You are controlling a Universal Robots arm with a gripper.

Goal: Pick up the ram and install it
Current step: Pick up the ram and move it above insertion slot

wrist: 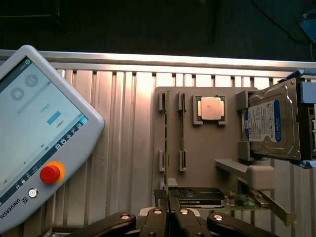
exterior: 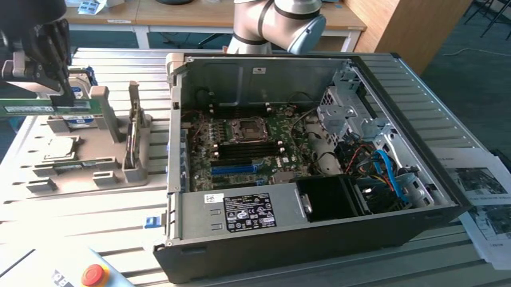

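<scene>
Gripper (wrist: 169, 200) clamped on the ram (exterior: 28, 108), which hangs above the tray (exterior: 88, 182) at the exterior view's left, well apart from the case (exterior: 239, 254). The thin stick could twist in the pinch or clip the case wall.

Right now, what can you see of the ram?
The ram is a long, thin green circuit-board stick with a white sticker on its face. The claw is shut on it from above, holding it level and standing on edge. It hangs over the grey tray at the exterior view's left, apparently clear of the tray's slots. From the wrist view it is seen edge-on as a thin line.
</scene>
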